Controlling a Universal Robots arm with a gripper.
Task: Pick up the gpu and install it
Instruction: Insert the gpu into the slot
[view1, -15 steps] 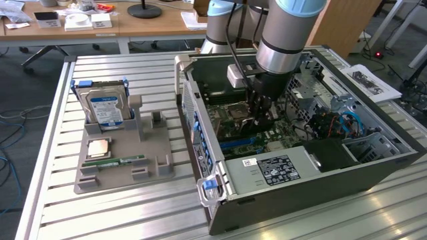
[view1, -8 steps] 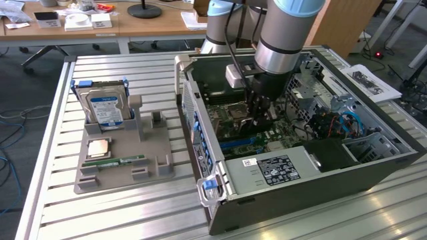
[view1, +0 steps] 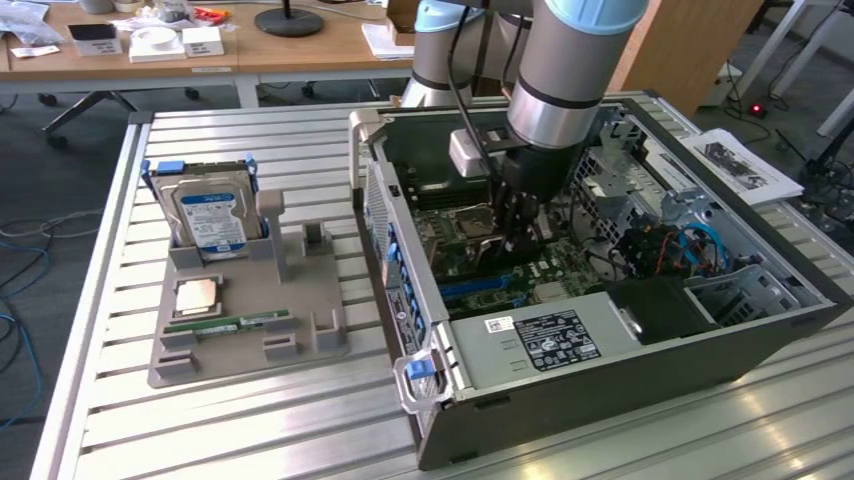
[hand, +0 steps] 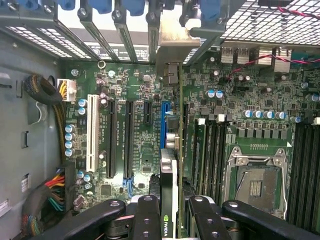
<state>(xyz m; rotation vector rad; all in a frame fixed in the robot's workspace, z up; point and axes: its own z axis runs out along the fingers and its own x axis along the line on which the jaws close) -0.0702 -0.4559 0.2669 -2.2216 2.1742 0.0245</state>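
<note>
My gripper (hand: 169, 216) is shut on the gpu (hand: 169, 170), which I see edge-on: a thin dark card with a green logo between the black fingers (hand: 147, 215). Its silvery metal bracket (hand: 172, 47) reaches to the case's rear slot openings. The card stands upright over the motherboard (hand: 145, 150), in line with the blue expansion slot (hand: 164, 117); I cannot tell whether it is seated in it. In the exterior view the gripper (view1: 521, 228) is down inside the open computer case (view1: 400, 300), just above the board.
A grey holder tray (view1: 247, 345) on the slatted table carries a blue-labelled hard drive (view1: 214, 218), a processor chip (view1: 198, 295) and a green RAM stick (view1: 243, 323). Inside the case are the power supply (view1: 561, 338), the CPU socket (hand: 255, 182) and cable bundles (hand: 47, 192).
</note>
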